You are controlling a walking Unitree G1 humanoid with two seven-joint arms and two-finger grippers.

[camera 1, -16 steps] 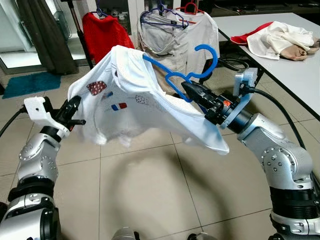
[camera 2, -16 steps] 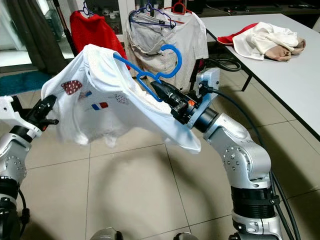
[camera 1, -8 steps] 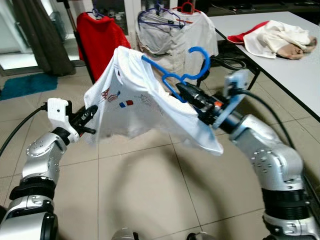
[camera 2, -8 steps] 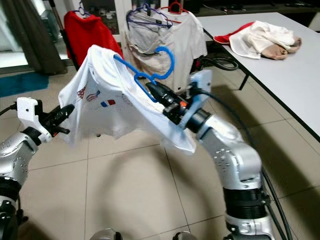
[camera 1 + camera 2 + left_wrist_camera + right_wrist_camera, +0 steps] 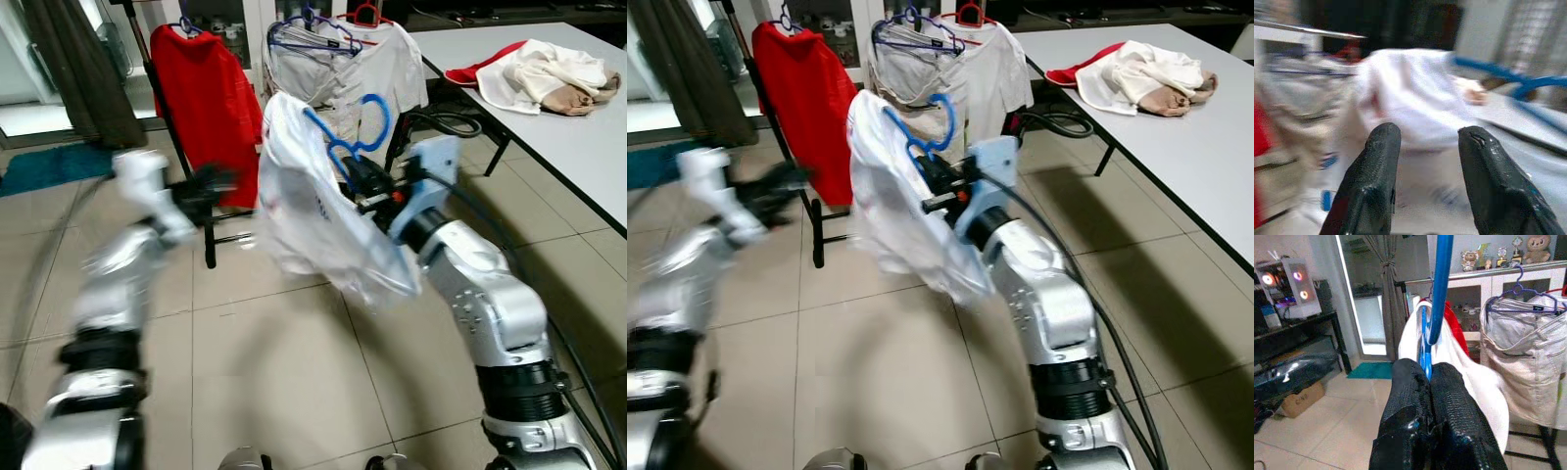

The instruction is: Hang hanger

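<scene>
The right gripper [image 5: 1426, 377] was clamped on the blue hanger [image 5: 355, 125], which carried a white T-shirt [image 5: 309, 201] held up just before the clothes rack [image 5: 178, 127] of hung garments. The left gripper [image 5: 1425, 142], fingers apart and holding nothing, was blurred beside the red shirt [image 5: 208, 88].

Two pincers: the left pincer [image 5: 211, 183] and the right pincer [image 5: 355, 174]. One blue hanger [image 5: 355, 135] carries one white T-shirt [image 5: 313, 211]; the rack behind holds one red shirt [image 5: 204, 90], one grey garment [image 5: 306, 73] and one more white shirt [image 5: 392, 73]. One worktop [image 5: 578, 147] bears one heap of clothes [image 5: 544, 76].
</scene>
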